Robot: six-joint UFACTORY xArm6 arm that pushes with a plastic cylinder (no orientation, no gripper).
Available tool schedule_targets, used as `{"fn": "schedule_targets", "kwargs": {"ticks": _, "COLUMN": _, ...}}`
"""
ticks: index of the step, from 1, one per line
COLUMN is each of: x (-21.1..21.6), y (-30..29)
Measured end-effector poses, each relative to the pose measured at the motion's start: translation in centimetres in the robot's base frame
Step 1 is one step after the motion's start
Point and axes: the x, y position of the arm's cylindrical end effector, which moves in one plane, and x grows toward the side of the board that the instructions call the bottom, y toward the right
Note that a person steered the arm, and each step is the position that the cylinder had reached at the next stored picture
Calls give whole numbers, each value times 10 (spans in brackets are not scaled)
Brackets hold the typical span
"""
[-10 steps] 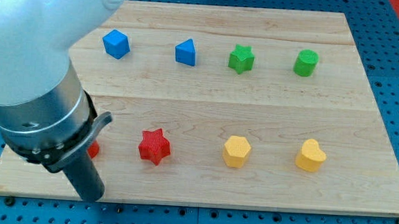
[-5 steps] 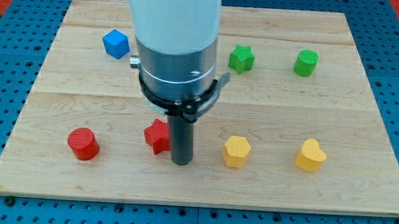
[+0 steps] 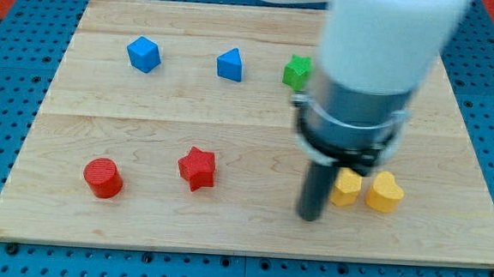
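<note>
My tip (image 3: 311,216) rests on the wooden board (image 3: 138,226) near the view's bottom, right of centre. It stands just left of a yellow hexagon block (image 3: 346,188), close to or touching it. That hexagon sits close to a yellow heart block (image 3: 385,192) on its right. A red star (image 3: 197,168) and a red cylinder (image 3: 103,178) lie well to the tip's left. The arm's body hides the board's upper right part.
Along the view's top sit a blue cube (image 3: 144,54), a blue triangular block (image 3: 229,64) and a green star (image 3: 297,71), partly covered by the arm. The board's bottom edge runs close below the tip.
The tip swept from the board's bottom left across to the right. The red star shifted slightly. The yellow hexagon has been pushed right, close to the yellow heart. The green cylinder is now hidden.
</note>
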Motion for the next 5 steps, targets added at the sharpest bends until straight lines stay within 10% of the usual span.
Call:
{"fn": "schedule_targets", "kwargs": {"ticks": 4, "x": -47, "y": -191}}
{"fn": "schedule_targets", "kwargs": {"ticks": 5, "x": -83, "y": -130}}
